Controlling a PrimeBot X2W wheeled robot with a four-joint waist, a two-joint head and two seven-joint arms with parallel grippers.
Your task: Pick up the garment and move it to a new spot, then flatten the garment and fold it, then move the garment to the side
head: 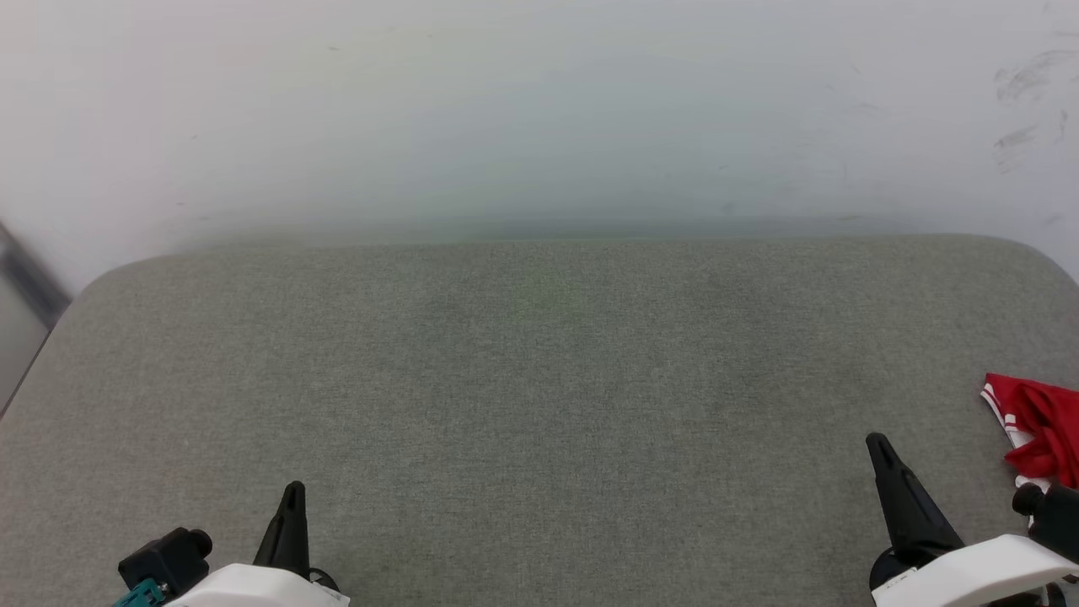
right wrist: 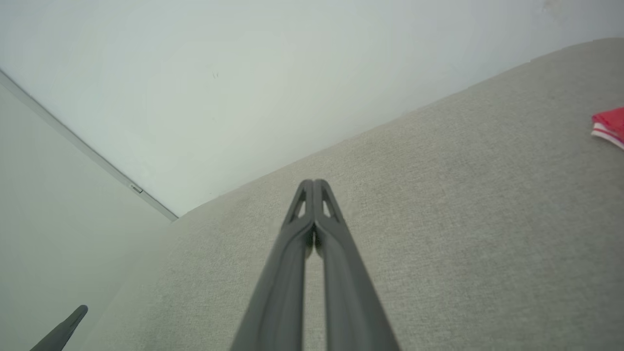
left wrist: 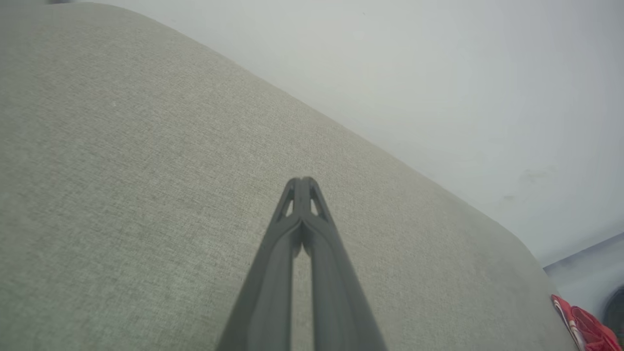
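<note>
At right edge, one garment (head: 1042,428).

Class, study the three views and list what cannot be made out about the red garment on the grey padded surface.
- Head view: the garment is cut off by the right edge, and the right arm's dark wrist part covers its near end; full shape and any print are unreadable.
- Left wrist view: small in the lower right corner, cut by the edge.
- Right wrist view: a red-and-white bit, cut by the right edge.
</note>
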